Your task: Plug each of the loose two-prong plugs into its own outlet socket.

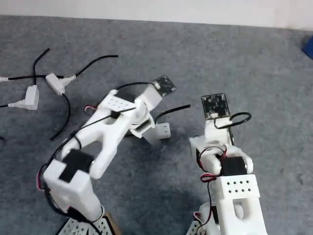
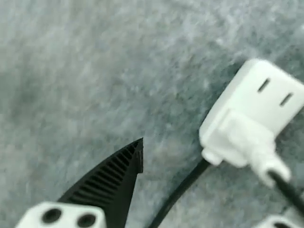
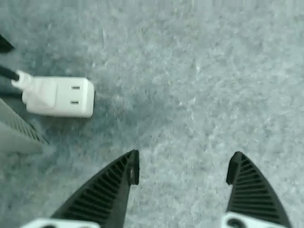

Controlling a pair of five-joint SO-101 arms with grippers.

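Left gripper (image 1: 146,128) hangs low over the grey felt-covered table (image 1: 254,58), jaws apart, its black ridged finger (image 2: 116,183) just beside the white two-slot outlet socket (image 2: 256,111) on its black cord (image 2: 180,190), nothing held; right gripper (image 3: 183,166) hovers near the same socket, fingers spread and empty; two more white outlet sockets (image 1: 32,97), plugs already in them, lie well apart from it at the far left; securing the socket looks like the step in hand; next, close squarely on its body, slots left clear.
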